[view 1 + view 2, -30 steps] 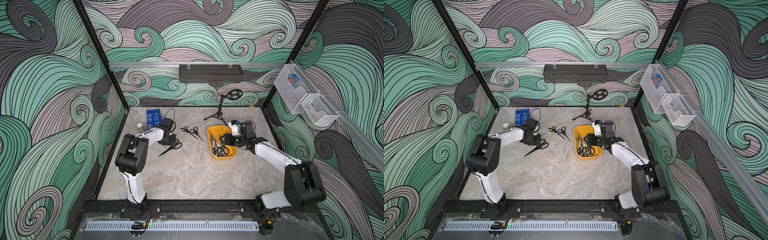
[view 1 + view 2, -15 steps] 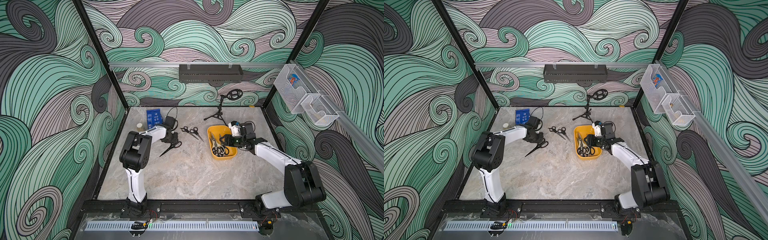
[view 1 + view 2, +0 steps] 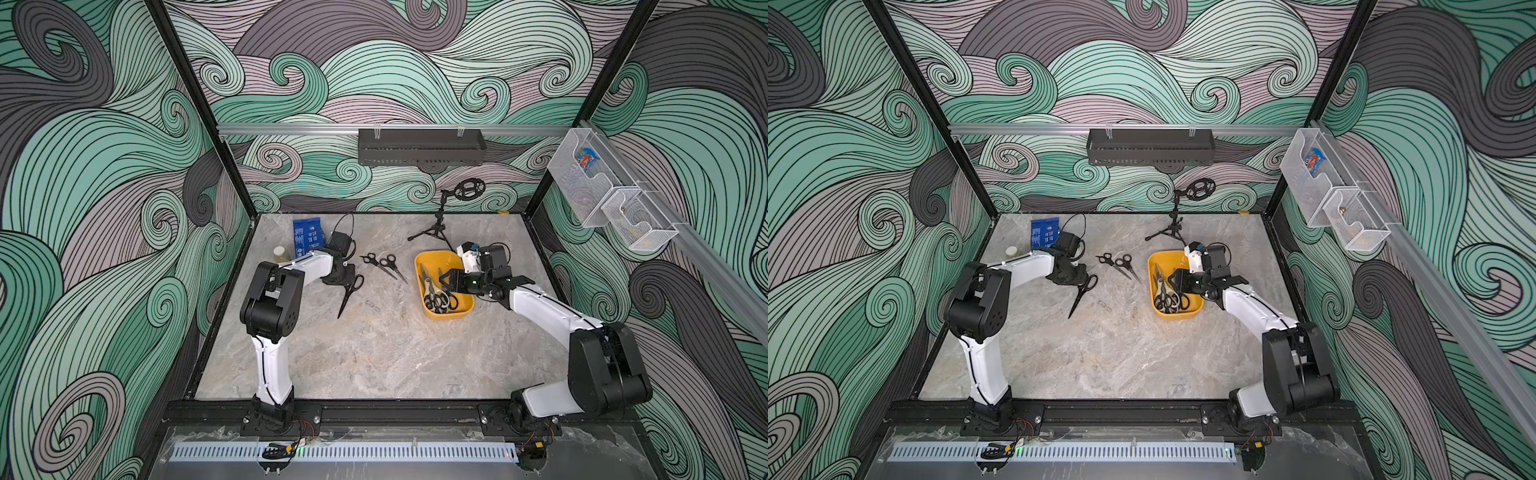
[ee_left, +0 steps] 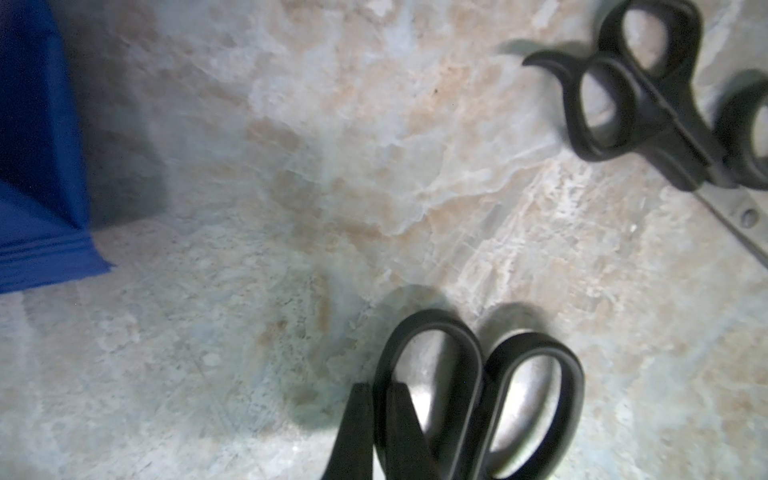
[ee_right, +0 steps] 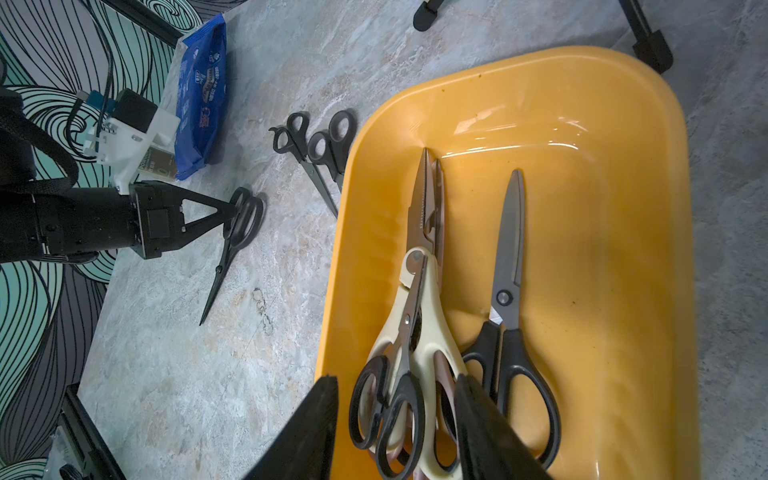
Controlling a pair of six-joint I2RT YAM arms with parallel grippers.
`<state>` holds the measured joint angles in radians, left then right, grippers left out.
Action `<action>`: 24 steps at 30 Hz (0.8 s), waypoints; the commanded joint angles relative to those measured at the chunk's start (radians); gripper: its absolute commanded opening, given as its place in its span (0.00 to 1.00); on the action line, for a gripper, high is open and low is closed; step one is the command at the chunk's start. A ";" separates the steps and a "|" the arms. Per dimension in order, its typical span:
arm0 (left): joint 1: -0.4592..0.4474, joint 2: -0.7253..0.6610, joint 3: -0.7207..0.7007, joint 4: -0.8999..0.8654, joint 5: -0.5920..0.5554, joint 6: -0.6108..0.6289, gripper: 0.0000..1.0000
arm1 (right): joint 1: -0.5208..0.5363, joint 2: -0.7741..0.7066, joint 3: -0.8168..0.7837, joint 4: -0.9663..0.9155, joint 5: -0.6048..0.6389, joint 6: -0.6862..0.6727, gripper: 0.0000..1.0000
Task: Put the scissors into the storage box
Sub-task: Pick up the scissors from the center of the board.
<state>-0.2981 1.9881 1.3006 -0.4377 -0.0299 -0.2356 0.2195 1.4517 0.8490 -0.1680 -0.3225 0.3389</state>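
We have the left pincer (image 5: 227, 210) clamped on one handle loop of black scissors (image 5: 239, 226) lying on the table (image 3: 374, 353), well apart from the box (image 5: 623, 249). We judge them light, stiff and slick, apt to swing blade-down. The right pincer (image 5: 395, 395) gapes above pairs (image 5: 419, 332) already boxed. Smooth stone table, wave-patterned walls (image 3: 104, 208) around.

Grey-beige marble-look table (image 3: 374, 353). Directly on it: yellow storage box (image 3: 449, 314) right of centre, a black tripod (image 3: 436, 230) just behind it, two small black scissors (image 5: 300, 151) side by side left of the box, touching at the handles, large black scissors (image 5: 218, 270) further left, shut, blue packet (image 3: 307, 237) and a small pale-lidded jar (image 3: 279, 253) near the far left corner.
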 commanded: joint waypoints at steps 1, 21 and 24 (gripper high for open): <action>-0.007 0.056 -0.014 -0.061 0.012 -0.013 0.00 | 0.005 -0.026 -0.015 0.002 0.000 -0.010 0.50; -0.034 -0.297 -0.256 0.247 0.362 -0.342 0.00 | 0.176 -0.070 -0.080 0.252 -0.149 0.121 0.63; -0.058 -0.362 -0.335 0.330 0.371 -0.415 0.00 | 0.222 -0.047 -0.087 0.314 -0.168 0.149 0.64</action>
<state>-0.3374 1.6806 1.0023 -0.2264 0.2951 -0.5468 0.4129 1.3846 0.7734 0.0505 -0.4496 0.4469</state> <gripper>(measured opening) 0.079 0.637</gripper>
